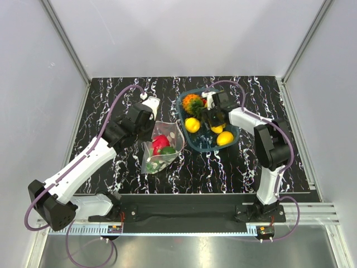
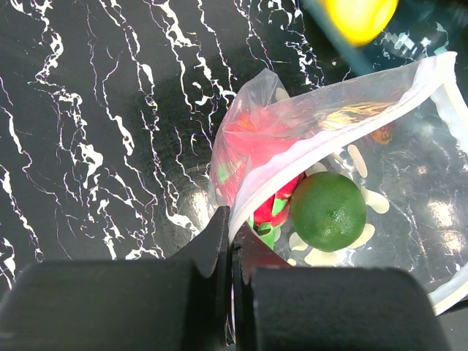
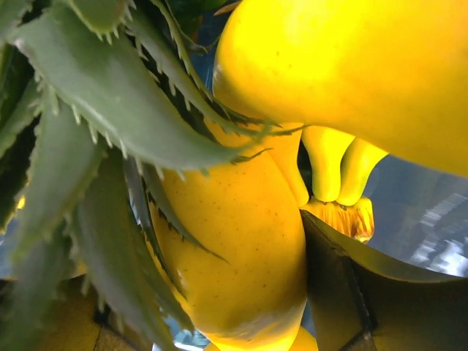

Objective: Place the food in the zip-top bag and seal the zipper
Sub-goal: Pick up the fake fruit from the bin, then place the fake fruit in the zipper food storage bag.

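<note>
Sitting on the black marbled desk [image 1: 111, 95], dark teal basket [image 1: 207, 147] at 1 o'clock of center, zip-top bag [image 2: 409, 190] just off its 8 o'clock, mouth open. Left gripper [image 2: 232, 245] fingers clenched on the bag's whitish mouth edge. Right gripper [image 1: 213, 118] down in the basket among yellow fruits [image 1: 192, 124]; cannot tell whether its fingers [image 3: 344, 292] grip anything. Dragon fruit [image 1: 160, 142] and a green lime [image 2: 328, 210] lie inside the bag, lime at the dragon fruit's 4 o'clock.

Left hand [image 2: 232, 235] pinched closed, reaching forward; right hand [image 1: 215, 119] reaching leftward.
</note>
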{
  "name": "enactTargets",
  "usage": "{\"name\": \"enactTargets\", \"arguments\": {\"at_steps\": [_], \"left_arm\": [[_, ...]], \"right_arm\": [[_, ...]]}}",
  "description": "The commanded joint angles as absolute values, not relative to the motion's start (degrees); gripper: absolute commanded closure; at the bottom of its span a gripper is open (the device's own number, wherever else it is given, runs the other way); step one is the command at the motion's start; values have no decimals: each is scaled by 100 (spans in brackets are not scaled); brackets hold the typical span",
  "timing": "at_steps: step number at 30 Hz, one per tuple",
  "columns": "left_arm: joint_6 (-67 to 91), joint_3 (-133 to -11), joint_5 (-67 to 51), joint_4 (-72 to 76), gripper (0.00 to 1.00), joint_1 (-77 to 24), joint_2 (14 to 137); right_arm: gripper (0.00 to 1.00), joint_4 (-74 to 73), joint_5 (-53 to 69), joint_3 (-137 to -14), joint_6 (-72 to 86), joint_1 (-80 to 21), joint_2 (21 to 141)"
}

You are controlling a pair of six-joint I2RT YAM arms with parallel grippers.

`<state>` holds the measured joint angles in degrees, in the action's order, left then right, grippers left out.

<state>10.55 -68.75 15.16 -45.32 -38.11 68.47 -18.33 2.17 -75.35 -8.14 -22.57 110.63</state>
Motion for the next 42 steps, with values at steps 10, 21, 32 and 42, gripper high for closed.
{"name": "enactTargets", "arguments": {"at_steps": [10,21,32,42], "left_arm": [[1063,-6917,1441,-4395,98,-3762,6891],[1055,-6917,1459,-4394,98,-3718,6882],[1055,-6926,1345,-4386,98,-3726,6899],[1020,-6917,1222,-4368,98,-3718,6864]], "right_arm": [[42,-2188,623,-7743,-203,-1608,10389],[39,-4208,440,-8613,641,-1608,9826],[43,-4457,321,-8139,1169,-1608,8792],[49,-3735,2119,-8217,1520,-2881,7813]]}}
